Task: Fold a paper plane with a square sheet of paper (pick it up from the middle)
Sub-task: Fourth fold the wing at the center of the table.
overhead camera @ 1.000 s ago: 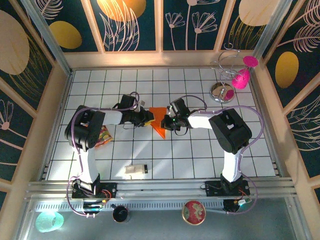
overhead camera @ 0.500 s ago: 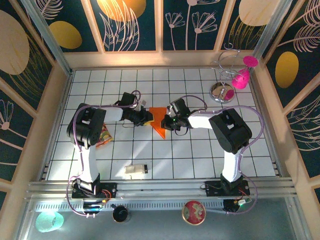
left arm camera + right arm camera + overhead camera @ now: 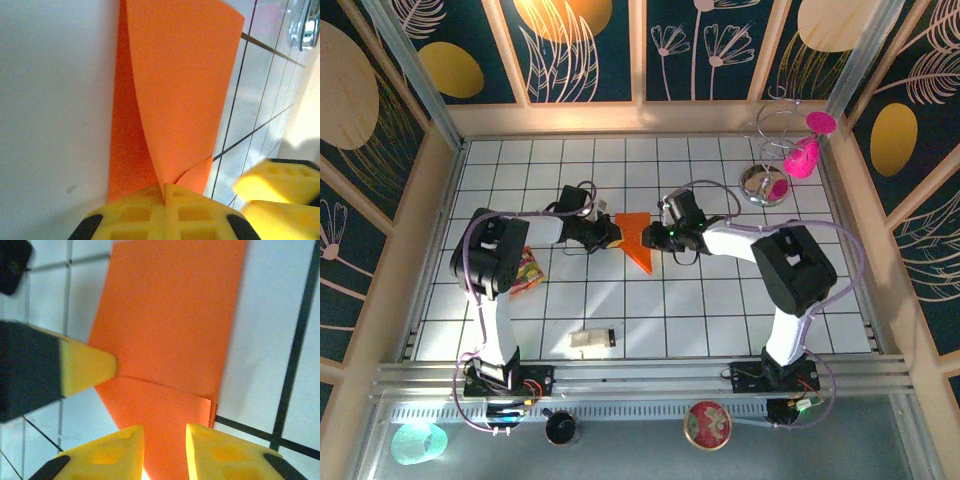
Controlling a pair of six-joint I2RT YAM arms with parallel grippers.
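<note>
Transfer of hold on the square sheet of paper (image 3: pixel 638 243), already creased into a pointed orange wedge and lying mid-tabletop (image 3: pixel 720 310) between the two arms. Left end effector (image 3: pixel 612 236), part-spread a second ago, now pressed together and pinching the sheet's near edge, orange layers entering between the yellow pads (image 3: pixel 135 212) in the left wrist view. Right end effector (image 3: pixel 656 238), clamped a second ago, now narrowly spread, flat paper showing through the gap between its fingers (image 3: pixel 107 452). Suggests a swap of roles: sheet anchored from the left, right side freed for the next crease, plane still far from finished. Upper flap bowed upward rather than lying flat in the left wrist view, so fold probably not yet pressed down. Hard to make out: number of layers inside the pinch, hidden by the pads; contact points in the overhead view, masked by both wrists; roots of the right fingers, cut off at the frame bottom; opposite end effector in the left wrist view, a yellow blur at lower right.
</note>
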